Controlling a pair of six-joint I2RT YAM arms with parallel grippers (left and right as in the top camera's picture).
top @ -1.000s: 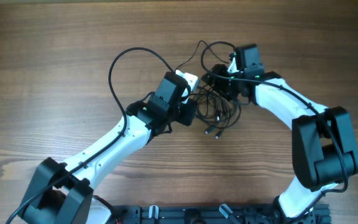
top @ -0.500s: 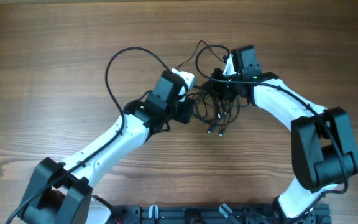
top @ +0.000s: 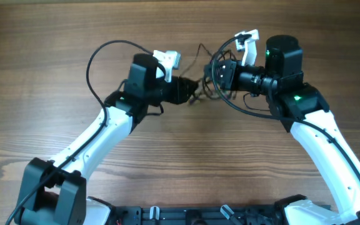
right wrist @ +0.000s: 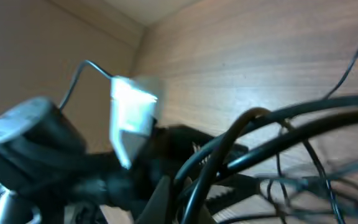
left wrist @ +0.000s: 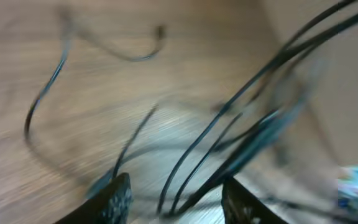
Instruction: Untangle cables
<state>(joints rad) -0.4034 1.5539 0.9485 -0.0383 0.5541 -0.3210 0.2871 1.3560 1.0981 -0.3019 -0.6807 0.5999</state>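
Observation:
The cables (top: pixel 206 92) are a small bunch of thin black cords strung between my two grippers at the back middle of the table. My right gripper (top: pixel 217 75) points left and is shut on the cables (right wrist: pixel 303 118), which run through its jaws (right wrist: pixel 229 186). My left gripper (top: pixel 189 92) points right and faces it closely. In the blurred left wrist view, the left gripper (left wrist: pixel 179 200) is open, and several cords (left wrist: pixel 253 134) pass between its fingers (left wrist: pixel 115 198) without being pinched. One loose cord end (left wrist: pixel 157 34) lies on the wood beyond.
The left arm's thick black wiring loops out over the table (top: pixel 95 62). A black rail (top: pixel 224 212) runs along the front edge. The wooden table (top: pixel 55 37) surrounds both arms. The left arm's white camera mount (right wrist: pixel 132 115) shows left of centre in the right wrist view.
The right gripper closed on the cables and pulled up and back with them. The left gripper moved up and back and opened. The tangle that lay spread on the table now hangs between the grippers.

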